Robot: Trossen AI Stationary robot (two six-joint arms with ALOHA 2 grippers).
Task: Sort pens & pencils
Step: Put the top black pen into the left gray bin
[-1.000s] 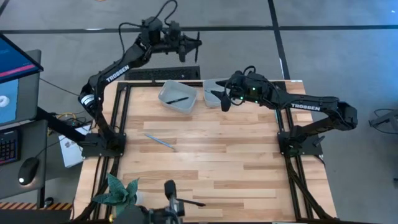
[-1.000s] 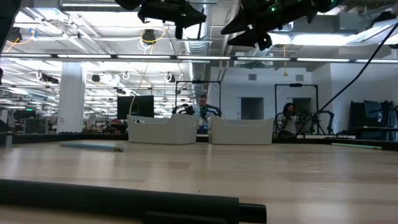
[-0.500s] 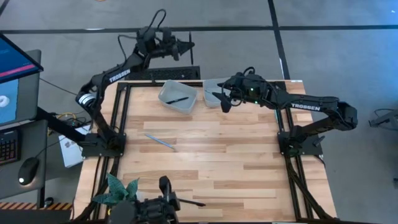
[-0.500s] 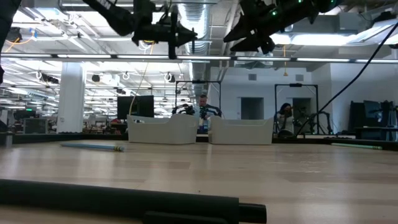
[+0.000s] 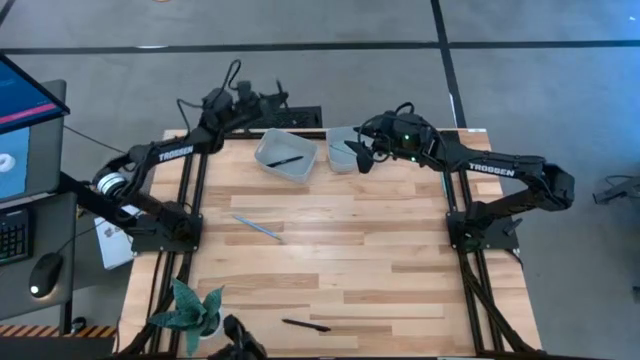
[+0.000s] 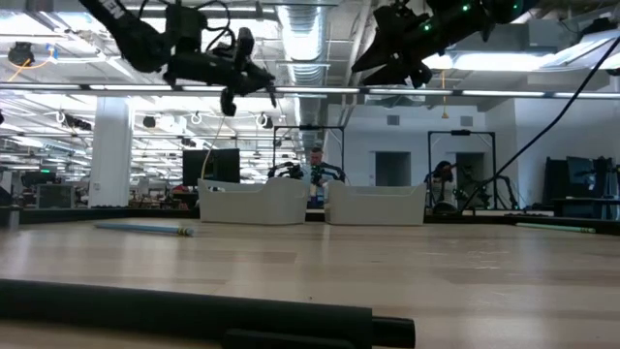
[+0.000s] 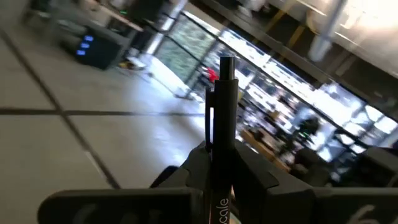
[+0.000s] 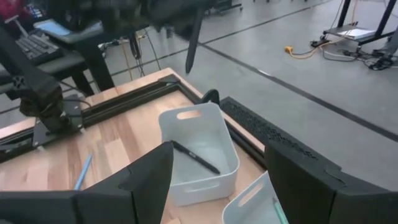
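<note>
Above the table's back edge, left gripper clamping black pen (right gripper agape)

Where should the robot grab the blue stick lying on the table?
At its middle, from straight above. The blue stick lies flat and alone on the table, slanted, so the jaws should turn to close across its thin width. The right gripper is open, by the bins; the left gripper holds a black pen.
</note>
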